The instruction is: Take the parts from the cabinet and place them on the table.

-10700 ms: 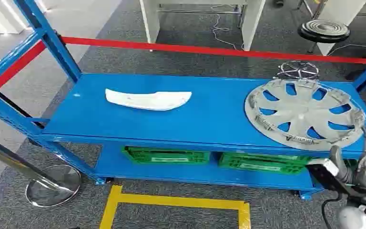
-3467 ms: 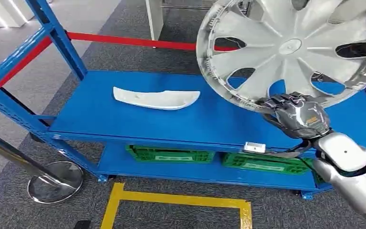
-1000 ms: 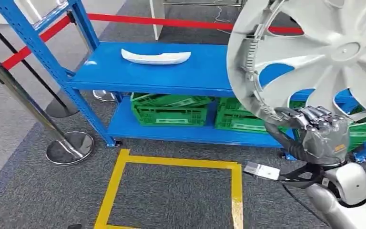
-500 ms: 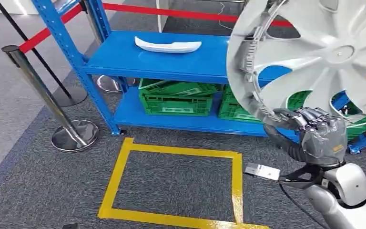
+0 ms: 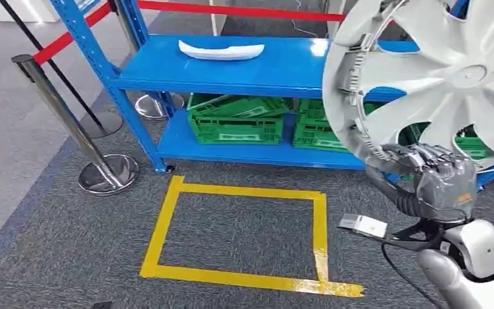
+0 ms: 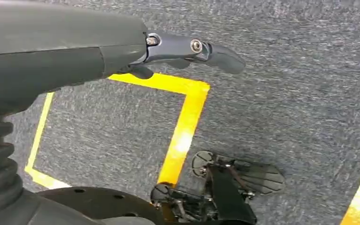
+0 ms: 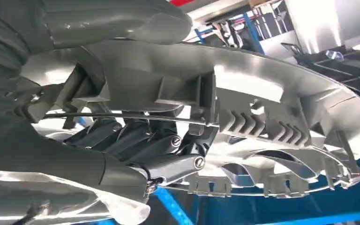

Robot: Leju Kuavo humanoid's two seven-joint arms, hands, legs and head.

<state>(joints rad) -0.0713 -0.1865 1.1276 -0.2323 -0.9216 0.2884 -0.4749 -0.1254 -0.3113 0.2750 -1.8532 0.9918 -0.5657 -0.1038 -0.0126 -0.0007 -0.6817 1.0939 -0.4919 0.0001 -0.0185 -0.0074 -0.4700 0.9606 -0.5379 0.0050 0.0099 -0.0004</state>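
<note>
A large silver hubcap [image 5: 450, 77] is held upright off the rack, its face towards me. My right hand [image 5: 434, 180] grips its lower rim. In the right wrist view the dark fingers [image 7: 140, 140] curl inside the ribbed rim of the hubcap [image 7: 272, 93], with the thumb on the outside. A white curved part [image 5: 220, 49] lies on the top shelf of the blue cabinet rack [image 5: 244, 80]. My left hand [image 6: 168, 49] hangs over the carpet, fingers stretched out and holding nothing.
Green crates [image 5: 235, 125] sit on the rack's lower shelf. A yellow tape square [image 5: 238, 232] marks the grey carpet in front. Chrome stanchions [image 5: 71, 125] with a red belt stand at the left. A cable with a small white box [image 5: 363, 225] hangs from my right arm.
The hubcap, once lying on the top shelf, is now lifted in my right hand. The whole view has shifted: the rack sits farther off and more floor shows.
</note>
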